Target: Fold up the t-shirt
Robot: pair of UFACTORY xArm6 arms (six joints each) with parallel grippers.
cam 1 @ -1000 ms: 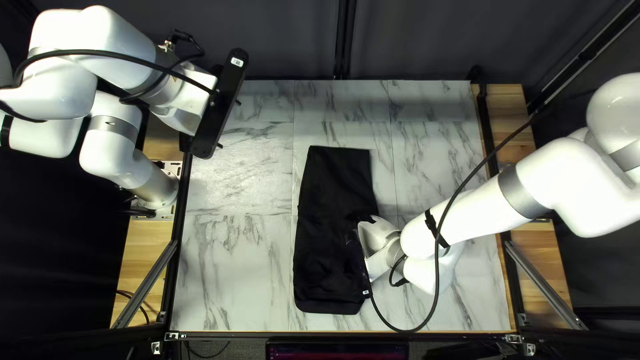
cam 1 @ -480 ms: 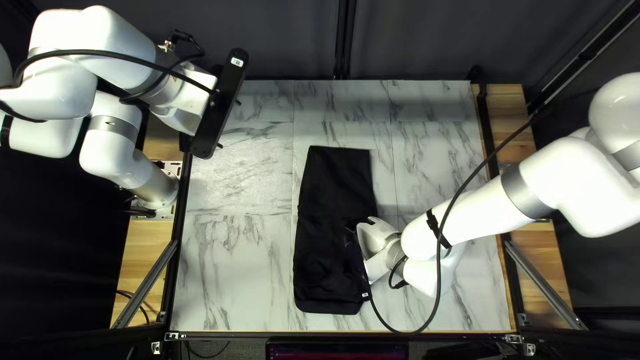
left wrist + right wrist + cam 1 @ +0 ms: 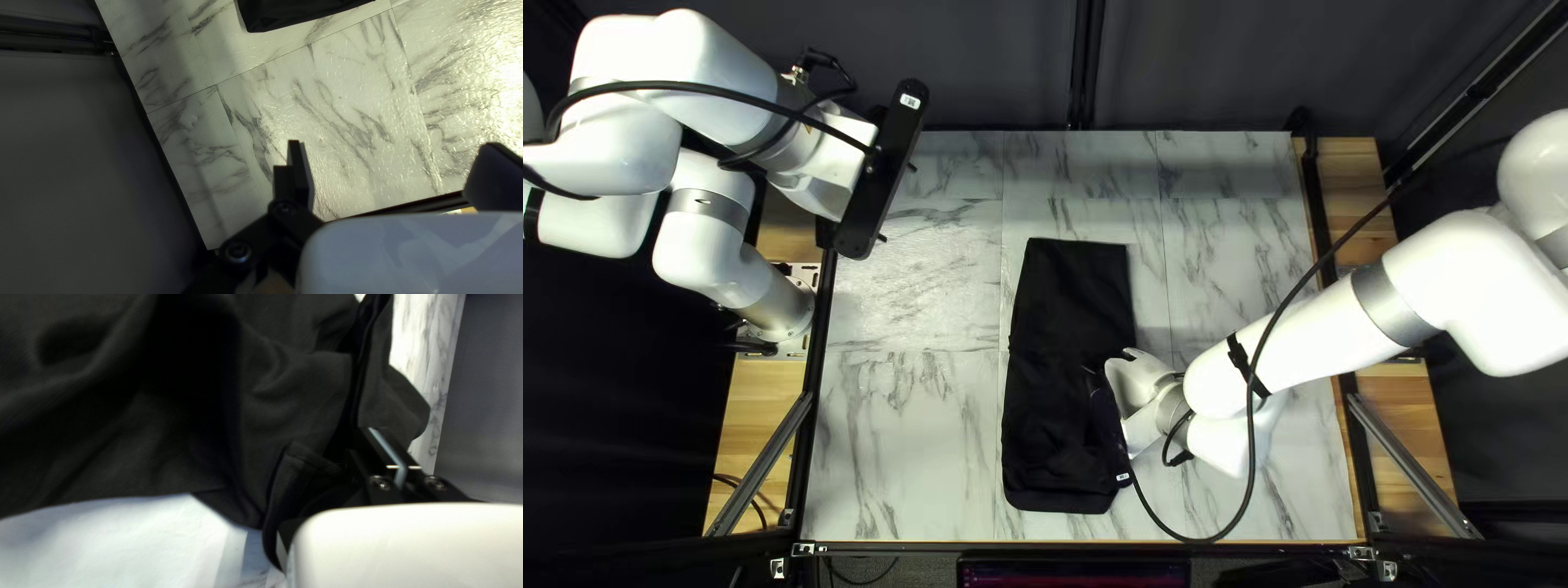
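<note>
The black t-shirt [image 3: 1062,327] lies in a long strip on the middle of the surface [image 3: 904,436]. Our right gripper [image 3: 385,434] seems to pinch its near part, at the right side in the top left view. Our left gripper [image 3: 395,155] waits well away, fingers wide apart. We should lift gently, keep the edge straight, and lay the fold down slowly so nothing bunches.

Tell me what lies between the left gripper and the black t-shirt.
Only a bare stretch of marble-patterned tabletop separates the left gripper from the black t-shirt, in the left wrist view.
</note>
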